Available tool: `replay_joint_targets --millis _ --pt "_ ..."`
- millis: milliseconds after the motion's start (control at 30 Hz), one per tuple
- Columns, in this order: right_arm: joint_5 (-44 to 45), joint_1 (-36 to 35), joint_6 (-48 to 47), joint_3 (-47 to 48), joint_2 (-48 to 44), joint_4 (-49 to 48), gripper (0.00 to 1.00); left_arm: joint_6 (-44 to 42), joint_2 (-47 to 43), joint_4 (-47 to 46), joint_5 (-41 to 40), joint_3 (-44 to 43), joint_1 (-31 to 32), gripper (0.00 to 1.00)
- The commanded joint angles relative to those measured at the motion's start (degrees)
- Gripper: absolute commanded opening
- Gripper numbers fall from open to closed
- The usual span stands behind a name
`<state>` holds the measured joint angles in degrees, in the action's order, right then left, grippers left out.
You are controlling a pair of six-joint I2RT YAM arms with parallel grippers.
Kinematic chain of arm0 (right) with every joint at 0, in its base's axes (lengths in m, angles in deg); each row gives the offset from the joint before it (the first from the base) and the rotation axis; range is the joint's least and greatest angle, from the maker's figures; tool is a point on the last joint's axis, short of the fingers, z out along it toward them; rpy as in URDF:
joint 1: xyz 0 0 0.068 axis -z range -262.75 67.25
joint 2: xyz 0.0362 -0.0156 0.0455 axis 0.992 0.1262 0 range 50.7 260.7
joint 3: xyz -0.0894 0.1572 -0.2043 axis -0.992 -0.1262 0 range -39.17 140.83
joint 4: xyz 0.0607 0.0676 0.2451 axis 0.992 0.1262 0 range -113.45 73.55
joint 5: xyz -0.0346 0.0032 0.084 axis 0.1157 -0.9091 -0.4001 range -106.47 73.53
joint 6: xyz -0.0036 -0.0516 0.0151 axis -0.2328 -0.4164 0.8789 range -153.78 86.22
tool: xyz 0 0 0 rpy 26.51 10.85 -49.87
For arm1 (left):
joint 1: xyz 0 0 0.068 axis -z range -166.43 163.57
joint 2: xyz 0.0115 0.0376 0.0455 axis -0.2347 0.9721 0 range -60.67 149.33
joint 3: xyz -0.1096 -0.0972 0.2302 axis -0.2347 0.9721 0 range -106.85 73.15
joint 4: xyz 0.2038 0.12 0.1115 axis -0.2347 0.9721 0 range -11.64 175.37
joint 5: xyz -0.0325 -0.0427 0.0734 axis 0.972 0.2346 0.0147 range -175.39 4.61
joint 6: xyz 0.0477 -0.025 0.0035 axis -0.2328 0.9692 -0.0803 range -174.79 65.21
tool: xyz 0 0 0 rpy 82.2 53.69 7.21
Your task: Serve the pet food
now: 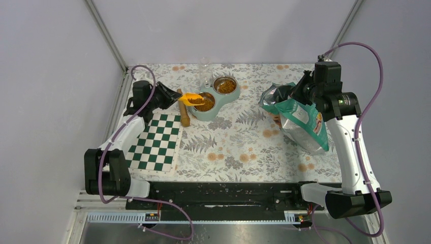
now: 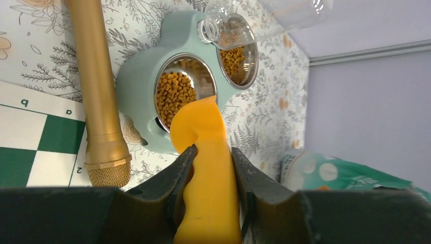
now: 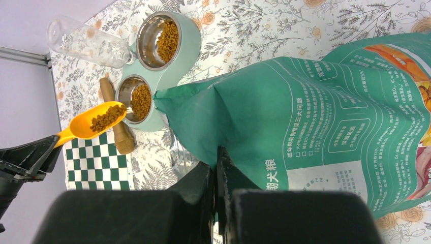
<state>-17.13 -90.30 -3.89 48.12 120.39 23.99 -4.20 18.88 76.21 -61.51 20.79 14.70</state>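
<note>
Toward the far edge of the table (image 1: pixel 239 147), left of centre: teal double feeder (image 1: pixel 217 113), both steel bowls already holding pet food (image 2: pixel 174 94). A further load of the kibble sits in the orange scoop (image 3: pixel 99 119), not yet tipped out.

Left gripper (image 2: pixel 213 152): jaws clamped on the scoop's handle, one finger on each side. The scoop's long axis runs straight out from the jaws toward the feeder. Its cup end hangs over the rim of the nearer bowl, on the side facing the table's left edge. From the right wrist view the scoop looks roughly level, load intact.

Right gripper (image 3: pixel 216 162): jaws pressed together on a fold at the top of the teal bag (image 3: pixel 315 117), near the right edge and well apart from the feeder.

Other items: chessboard (image 1: pixel 157 142) by the left edge; gold microphone (image 2: pixel 99 101) lying between chessboard and feeder, just beside the scoop; clear bottle (image 2: pixel 264 15) at the feeder's far side, mouth toward it.

Judgement: the step in hand is the pour, and only the left arm is placed for it. The bowl lies directly ahead of and below the cup, so the move calls for a roll or dip of the wrist, not a reach. The nearer bowl looks only partly filled; the risk is spill over the rim onto the table.
</note>
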Motion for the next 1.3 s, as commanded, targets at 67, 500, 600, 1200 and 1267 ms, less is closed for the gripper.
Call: replay_joint_targets --millis 67,500,600,1200,1267 --pt "-1.4 0.1 0.9 3.2 -2.7 -5.4 0.00 -12.1 -1.0 6.1 -12.1 -8.1 5.9 0.00" --pt "-1.3 0.1 0.9 3.1 -2.8 -5.4 0.00 -21.5 -2.3 11.8 -29.0 -12.9 14.5 0.00" --pt "-1.5 0.1 0.9 3.1 -2.8 -5.5 0.00 -20.9 -3.0 12.2 -27.4 -14.0 15.4 0.00" --pt "-7.5 0.1 2.7 1.5 -1.9 -6.0 0.00 -8.2 -4.1 -20.8 12.3 -14.1 28.8 0.00" --pt "-8.4 0.1 2.8 1.3 -1.9 -6.2 0.00 -6.0 -2.6 -23.8 12.1 -13.9 30.7 0.00"
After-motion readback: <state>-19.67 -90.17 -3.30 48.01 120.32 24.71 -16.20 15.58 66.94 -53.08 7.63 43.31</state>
